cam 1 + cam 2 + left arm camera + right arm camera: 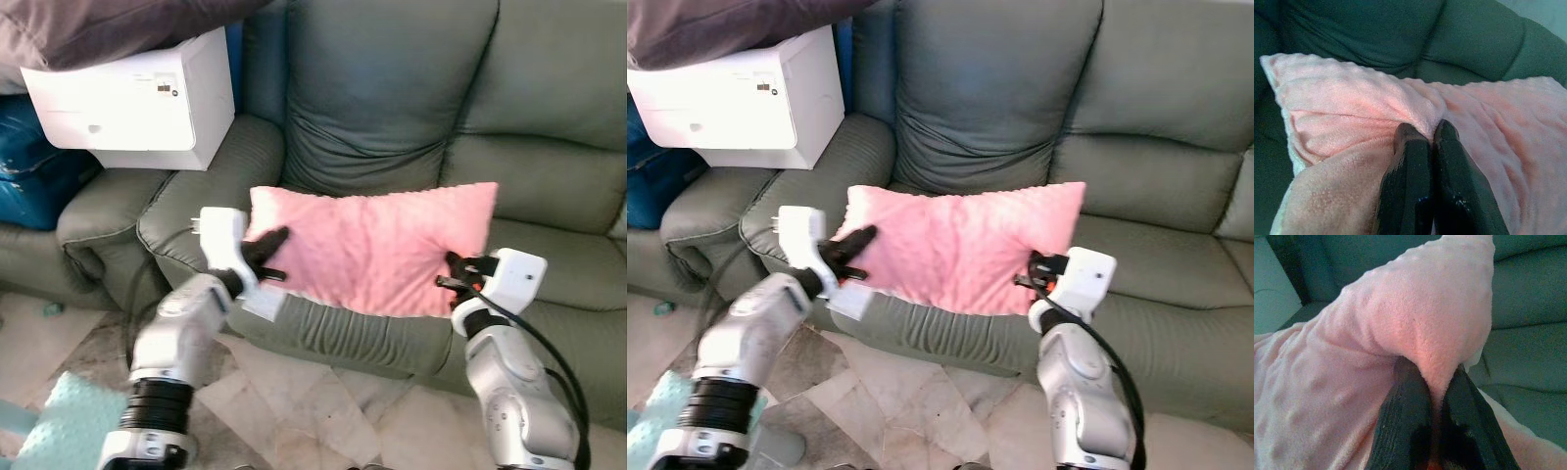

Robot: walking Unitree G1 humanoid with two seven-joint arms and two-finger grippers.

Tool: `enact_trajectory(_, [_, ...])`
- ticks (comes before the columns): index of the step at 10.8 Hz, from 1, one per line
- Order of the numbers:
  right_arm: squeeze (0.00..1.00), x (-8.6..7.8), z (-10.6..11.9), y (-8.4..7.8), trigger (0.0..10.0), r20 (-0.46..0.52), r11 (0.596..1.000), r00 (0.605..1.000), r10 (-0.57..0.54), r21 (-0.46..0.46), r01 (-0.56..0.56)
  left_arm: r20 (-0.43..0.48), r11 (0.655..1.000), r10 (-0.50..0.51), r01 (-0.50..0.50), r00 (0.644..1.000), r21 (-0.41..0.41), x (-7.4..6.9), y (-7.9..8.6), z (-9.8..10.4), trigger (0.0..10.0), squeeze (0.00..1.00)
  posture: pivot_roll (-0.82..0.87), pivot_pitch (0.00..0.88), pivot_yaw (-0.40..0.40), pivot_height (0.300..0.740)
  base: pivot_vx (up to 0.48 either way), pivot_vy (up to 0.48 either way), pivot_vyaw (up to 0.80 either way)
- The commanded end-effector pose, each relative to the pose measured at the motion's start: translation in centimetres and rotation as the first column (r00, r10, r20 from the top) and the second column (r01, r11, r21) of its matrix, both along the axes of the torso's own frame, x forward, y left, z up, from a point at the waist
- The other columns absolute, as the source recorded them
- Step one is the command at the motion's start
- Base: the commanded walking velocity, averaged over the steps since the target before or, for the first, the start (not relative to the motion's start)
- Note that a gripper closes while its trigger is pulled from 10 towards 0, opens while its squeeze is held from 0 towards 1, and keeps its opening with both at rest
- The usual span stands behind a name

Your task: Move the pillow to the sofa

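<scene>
Pink pillow point(377, 245) is over the sofa point(392, 108) seat, near the front edge of the left-hand cushion, upper edge leaning toward the backrest. I cannot tell whether its weight is fully on the cushion or partly carried.

Left gripper point(263, 257) is at the pillow's left side, fingers point(1410, 166) pressed together with a fold of pink fabric pinched between the tips. Right gripper point(458, 274) is at the pillow's lower right corner, fingers point(1405, 401) narrow, clamped on a bunched wad of fabric.

Step in hand, as I judge it: placement, the last part of the carry. The next move calls for lowering until the pillow rests on the seat, spreading both pairs of fingers, then drawing the arms back toward the front edge without snagging the plush.

Around: white box point(137, 98) sits on the sofa's left armrest with dark cloth point(88, 29) draped over it, blue bag point(34, 166) beyond. All are well apart from the pillow; nothing blocks the release.
</scene>
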State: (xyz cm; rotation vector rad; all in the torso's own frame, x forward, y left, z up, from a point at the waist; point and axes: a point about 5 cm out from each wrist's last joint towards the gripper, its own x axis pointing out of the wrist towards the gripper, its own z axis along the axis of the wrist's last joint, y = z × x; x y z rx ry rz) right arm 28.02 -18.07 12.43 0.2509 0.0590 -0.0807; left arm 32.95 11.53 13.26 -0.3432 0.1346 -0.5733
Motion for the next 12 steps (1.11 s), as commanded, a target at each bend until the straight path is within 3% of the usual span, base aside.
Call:
enact_trajectory(1, [0.00,0.2,0.5,0.0,10.0,0.022,1.000,1.000,-0.005,-0.010,0.005,0.040,1.000,-0.015,0.014,0.999,0.010,0.0,0.0,0.7,10.0,0.00,-0.16,0.104,-0.008,0.740,0.000,0.000,0.00])
enact_trajectory(3, [0.00,0.2,0.5,-0.1,10.0,0.040,1.000,0.999,-0.027,-0.008,0.027,0.047,1.000,0.005,-0.006,0.999,0.016,0.1,0.3,0.5,10.0,0.00,-0.15,0.088,0.005,0.740,0.000,0.000,0.00])
enact_trajectory(4, [0.00,0.6,1.1,0.0,10.0,0.091,0.999,0.995,-0.039,-0.017,0.041,0.112,0.992,0.123,-0.127,0.986,0.029,1.0,2.1,1.3,10.0,0.00,-0.14,0.060,0.020,0.740,0.000,0.000,0.00])
enact_trajectory(6, [0.00,1.6,1.7,0.5,10.0,0.119,0.999,0.993,-0.024,-0.023,0.027,0.158,0.981,0.187,-0.193,0.970,0.023,2.0,3.1,2.6,10.0,0.00,-0.13,0.037,0.024,0.740,0.000,0.000,0.00])
enact_trajectory(11, [0.00,2.1,2.8,0.1,10.0,0.181,0.996,0.983,-0.029,-0.074,0.043,0.220,0.978,0.203,-0.207,0.954,-0.005,2.6,2.3,3.4,10.0,0.00,-0.15,0.010,0.020,0.740,0.000,0.000,0.00])
enact_trajectory(12, [0.00,1.7,2.3,-0.1,10.0,0.163,0.996,0.986,-0.037,-0.071,0.050,0.214,0.979,0.197,-0.203,0.957,0.003,2.6,2.2,3.2,10.0,0.00,-0.15,0.015,0.020,0.740,0.000,0.000,-0.80])
